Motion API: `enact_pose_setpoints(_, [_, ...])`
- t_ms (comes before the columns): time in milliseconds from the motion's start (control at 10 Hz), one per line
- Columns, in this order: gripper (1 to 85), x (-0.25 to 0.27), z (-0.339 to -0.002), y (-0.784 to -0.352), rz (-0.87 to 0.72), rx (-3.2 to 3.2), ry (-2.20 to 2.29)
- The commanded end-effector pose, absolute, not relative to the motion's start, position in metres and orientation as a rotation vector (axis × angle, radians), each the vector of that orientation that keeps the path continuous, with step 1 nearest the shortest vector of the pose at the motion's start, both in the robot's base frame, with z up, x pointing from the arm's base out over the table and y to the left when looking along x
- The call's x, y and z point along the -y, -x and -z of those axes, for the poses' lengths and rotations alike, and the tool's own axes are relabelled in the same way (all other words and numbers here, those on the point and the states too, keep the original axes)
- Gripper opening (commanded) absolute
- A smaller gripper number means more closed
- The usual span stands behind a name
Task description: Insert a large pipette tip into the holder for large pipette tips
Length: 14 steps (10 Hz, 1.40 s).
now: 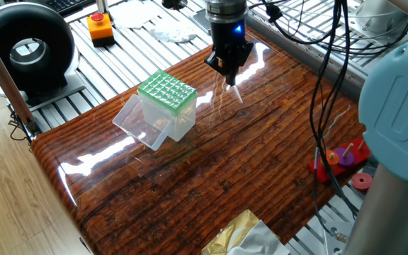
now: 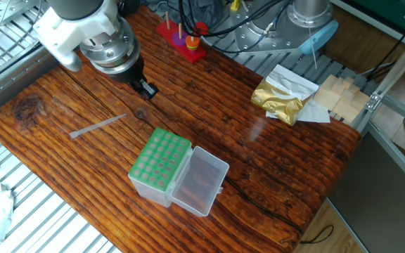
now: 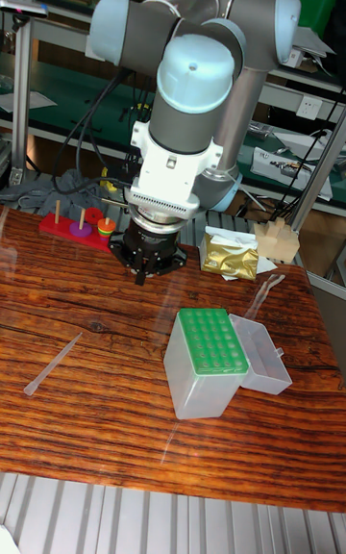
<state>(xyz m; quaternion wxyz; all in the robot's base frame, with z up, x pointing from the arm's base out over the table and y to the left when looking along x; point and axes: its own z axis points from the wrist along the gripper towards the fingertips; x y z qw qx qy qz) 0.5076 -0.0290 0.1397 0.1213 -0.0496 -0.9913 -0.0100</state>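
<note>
The large pipette tip (image 2: 98, 126) lies flat on the wooden table, a thin translucent cone, also seen as the tip (image 3: 53, 362) and the tip (image 1: 234, 93). The holder for large pipette tips (image 2: 160, 159) is a clear box with a light-green grid top, its clear lid (image 2: 200, 180) hinged open beside it; it shows too as the holder (image 1: 166, 93) and the holder (image 3: 210, 343). My gripper (image 2: 145, 88) hovers over the table, off the tip's thin end and apart from it. Its fingers look shut with nothing between them, in each view of the gripper (image 1: 226, 67) (image 3: 143, 273).
A red base with pegs and rings (image 2: 181, 39) stands at the table's far edge. A gold foil bag (image 2: 278, 100) and wooden blocks (image 2: 337, 95) lie at another edge. An orange button box (image 1: 100, 27) and a black round device (image 1: 28, 48) sit beyond the table.
</note>
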Motion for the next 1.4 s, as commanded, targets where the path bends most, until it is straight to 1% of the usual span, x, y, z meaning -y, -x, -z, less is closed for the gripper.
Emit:
enact_pose_setpoints(0, [1.0, 0.020, -0.146, -0.493, 0.075, 2.836, 0.138])
enact_pose_setpoints(200, [1.0, 0.023, -0.148, -0.484, 0.058, 2.800, 0.137])
enact_pose_setpoints(300, [1.0, 0.026, -0.152, -0.473, 0.043, 2.756, 0.103])
enact_pose_setpoints(500, [1.0, 0.005, -0.158, -0.465, 0.145, 2.710, 0.164])
enact_pose_setpoints(700, [1.0, -0.026, -0.162, -0.470, 0.304, 2.698, 0.215])
enact_pose_setpoints(800, [1.0, -0.033, -0.164, -0.470, 0.342, 2.689, 0.231])
enact_pose_setpoints(900, [1.0, -0.028, -0.163, -0.470, 0.316, 2.694, 0.222])
enact_pose_setpoints(1100, [1.0, -0.039, -0.164, -0.474, 0.367, 2.689, 0.279])
enact_pose_setpoints(1300, [1.0, -0.027, -0.156, -0.487, 0.298, 2.748, 0.339])
